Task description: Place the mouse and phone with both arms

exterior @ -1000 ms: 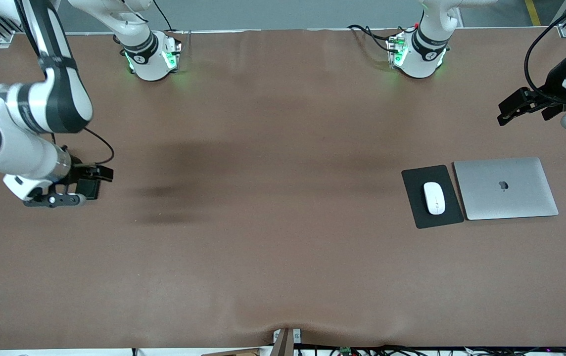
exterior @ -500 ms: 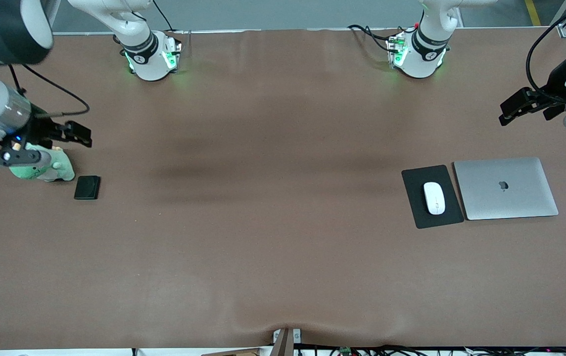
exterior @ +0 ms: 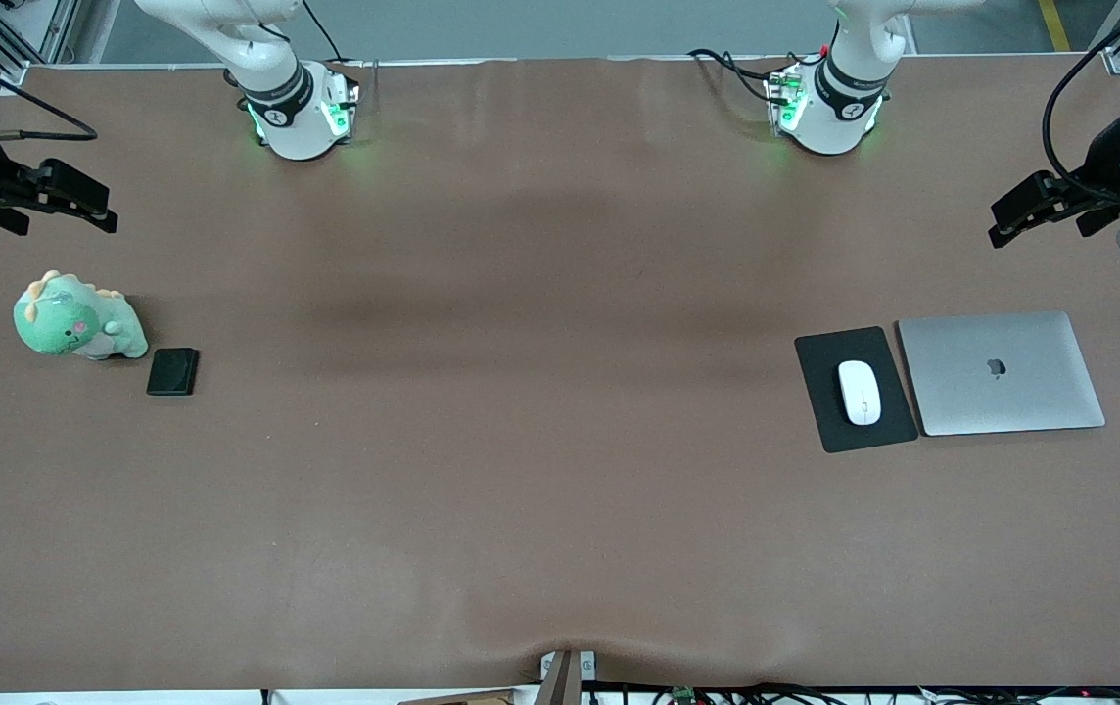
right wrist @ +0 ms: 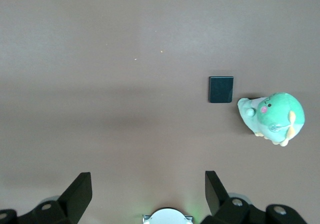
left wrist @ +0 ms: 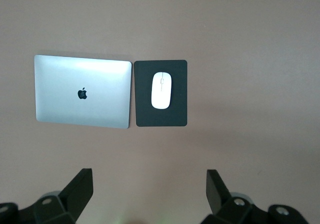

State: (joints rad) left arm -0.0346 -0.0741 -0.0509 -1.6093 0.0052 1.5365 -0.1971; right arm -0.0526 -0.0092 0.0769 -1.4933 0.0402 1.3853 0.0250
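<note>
The white mouse (exterior: 860, 392) lies on a black mouse pad (exterior: 817, 392) toward the left arm's end of the table; it also shows in the left wrist view (left wrist: 161, 90). The black phone (exterior: 173, 371) lies flat beside a green plush toy toward the right arm's end, and shows in the right wrist view (right wrist: 221, 89). My left gripper (exterior: 1010, 220) is open and empty, raised over the table's edge region at its own end. My right gripper (exterior: 80, 204) is open and empty, raised at its end, apart from the phone.
A closed silver laptop (exterior: 1001, 372) lies beside the mouse pad (left wrist: 145, 94), also in the left wrist view (left wrist: 82, 98). A green plush dinosaur (exterior: 75, 321) sits next to the phone, also in the right wrist view (right wrist: 272, 115). The brown table cover (exterior: 540, 441) spans the middle.
My right arm has lifted away from the phone and plush and drawn back toward the table's end, leaving the phone on the table. The left arm has barely moved.
</note>
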